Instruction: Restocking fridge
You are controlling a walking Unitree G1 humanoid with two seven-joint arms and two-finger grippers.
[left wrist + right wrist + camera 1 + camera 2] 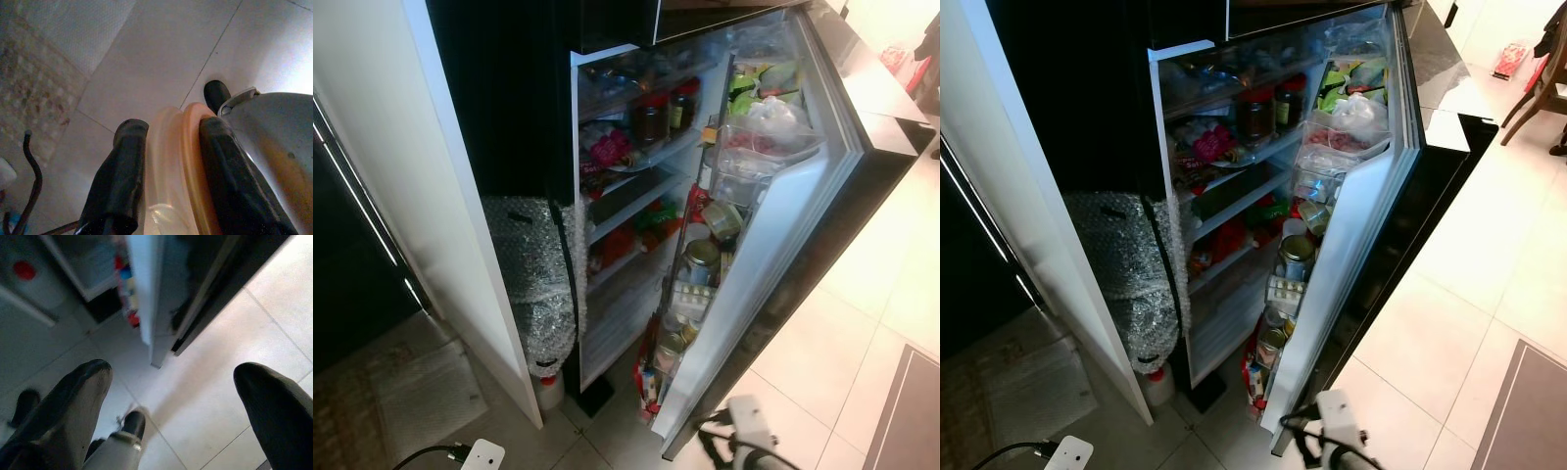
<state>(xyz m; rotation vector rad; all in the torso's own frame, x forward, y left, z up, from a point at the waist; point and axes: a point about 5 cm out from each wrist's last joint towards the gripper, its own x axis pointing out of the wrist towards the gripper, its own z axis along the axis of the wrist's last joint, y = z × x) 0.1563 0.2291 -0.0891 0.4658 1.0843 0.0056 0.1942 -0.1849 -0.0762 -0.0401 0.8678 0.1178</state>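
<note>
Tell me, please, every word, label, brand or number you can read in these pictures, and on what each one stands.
None can be read.
Jars and packets on the fridge shelves: labels too small and blurred.
Jars and cartons in the open fridge door: printing blurred.
Orange-rimmed lid clamped in the left gripper: no text seen.
Right gripper, open above the floor tiles: no text seen.

Both eye views look steeply down from head height at the open fridge door (783,245) crossing mid-frame, shelves to its left. The right wrist view sits low near the tiled floor (205,396), sharing the door's bottom corner. The left wrist view faces floor tiles.
</note>
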